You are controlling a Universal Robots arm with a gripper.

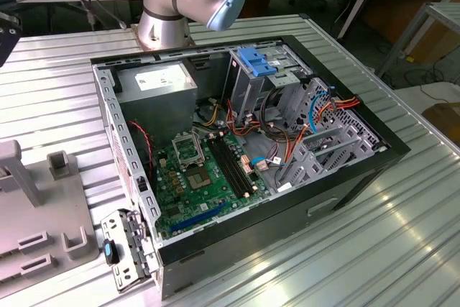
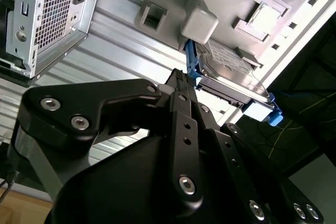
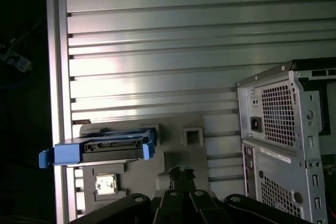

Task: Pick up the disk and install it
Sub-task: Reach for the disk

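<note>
The disk (image 3: 105, 148) is a grey drive in a bright blue carrier rail. It rests on a grey fixture plate (image 3: 210, 156) close to the table's edge. In the second wrist view the disk (image 2: 226, 69) shows its metal face with a pale label, beside a white block of the fixture. My gripper (image 2: 181, 77) is black, and its tip sits just short of the disk's blue rail without holding it. In the first wrist view the gripper (image 3: 178, 174) hangs over the fixture, a little apart from the disk.
An open computer case (image 1: 244, 141) lies on the ribbed metal table (image 1: 374, 249), with a drive cage topped by a blue bracket (image 1: 255, 62). Its perforated rear (image 3: 289, 145) stands near the fixture (image 1: 43, 199). The table edge (image 3: 58, 77) runs beside the disk.
</note>
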